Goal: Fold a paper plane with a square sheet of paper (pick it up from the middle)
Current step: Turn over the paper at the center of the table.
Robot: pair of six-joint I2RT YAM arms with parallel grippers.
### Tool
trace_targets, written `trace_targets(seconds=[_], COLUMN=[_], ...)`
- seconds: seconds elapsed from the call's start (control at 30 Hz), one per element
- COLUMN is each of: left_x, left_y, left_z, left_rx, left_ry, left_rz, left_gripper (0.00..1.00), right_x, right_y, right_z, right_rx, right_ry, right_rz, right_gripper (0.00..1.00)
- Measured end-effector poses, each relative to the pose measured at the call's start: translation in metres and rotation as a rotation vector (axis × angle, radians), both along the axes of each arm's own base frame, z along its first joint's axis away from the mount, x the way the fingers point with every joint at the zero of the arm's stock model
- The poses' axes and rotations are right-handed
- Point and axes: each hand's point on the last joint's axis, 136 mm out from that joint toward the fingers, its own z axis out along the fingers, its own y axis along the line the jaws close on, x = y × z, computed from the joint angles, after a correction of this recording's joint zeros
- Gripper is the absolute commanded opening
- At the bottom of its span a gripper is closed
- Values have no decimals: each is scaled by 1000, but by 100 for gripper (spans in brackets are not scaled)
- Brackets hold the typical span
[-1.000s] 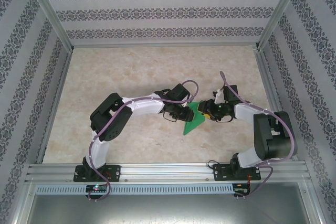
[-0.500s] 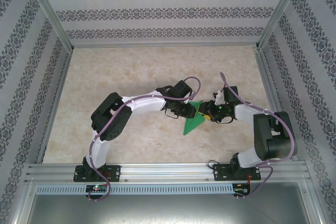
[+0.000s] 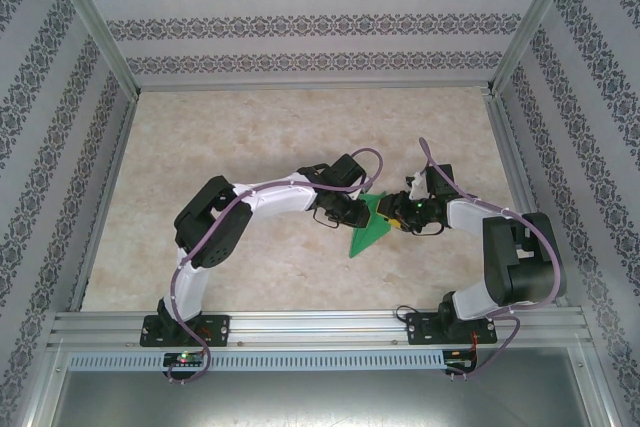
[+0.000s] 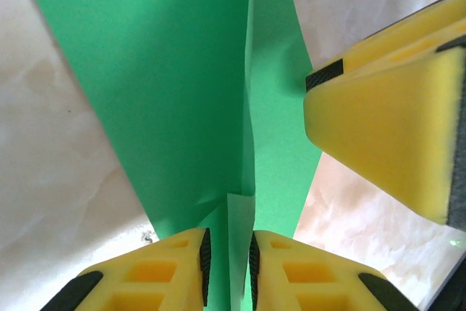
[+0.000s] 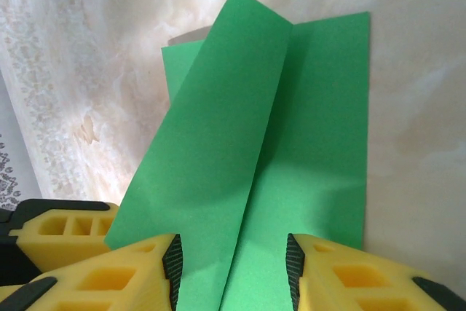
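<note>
The bright green square sheet of paper (image 3: 371, 229) lies on the table, folded into a pointed wedge with a centre crease, a half-made paper plane. My left gripper (image 3: 352, 211) is at its left side. In the left wrist view a raised fold of the paper (image 4: 182, 71) stands between the left gripper (image 4: 229, 264) pads, which are narrowly apart; the right pad touches it. My right gripper (image 3: 398, 215) is at the paper's right end. It stands open (image 5: 231, 271), its fingers straddling the creased paper (image 5: 291, 121).
A right finger (image 4: 389, 100) hangs close beside the paper in the left wrist view. A yellow finger of the left gripper (image 5: 58, 232) shows by the right gripper's jaws. Marbled tabletop (image 3: 250, 137) spreads around, fenced by aluminium posts and patterned walls.
My left gripper has stayed at the paper and its jaws have narrowed around the raised fold. The right arm and the paper have stayed put.
</note>
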Motion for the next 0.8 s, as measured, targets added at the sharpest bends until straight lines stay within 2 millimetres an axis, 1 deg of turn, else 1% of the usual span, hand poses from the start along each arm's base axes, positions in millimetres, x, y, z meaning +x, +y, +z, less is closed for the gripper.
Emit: trace_targets(seconds=[0.23, 0.37, 0.47, 0.63, 0.8], left_x=[-3, -4, -5, -6, -5], left_y=[1, 0, -1, -2, -4], left_z=[-12, -15, -16, -13, -6], left_rx=[18, 19, 16, 4, -33], left_ry=[27, 38, 45, 51, 70], left_rz=[-4, -8, -11, -20, -28], left_gripper=[21, 14, 5, 4, 4], right_x=[-2, -4, -3, -1, 2], right_y=[-1, 0, 0, -1, -4], right_z=[-2, -1, 3, 10, 23], right_rx=[5, 13, 17, 32, 50], right_ry=[7, 7, -7, -27, -70], right_rz=[-4, 1, 2, -4, -8], right_gripper=[44, 44, 45, 46, 49])
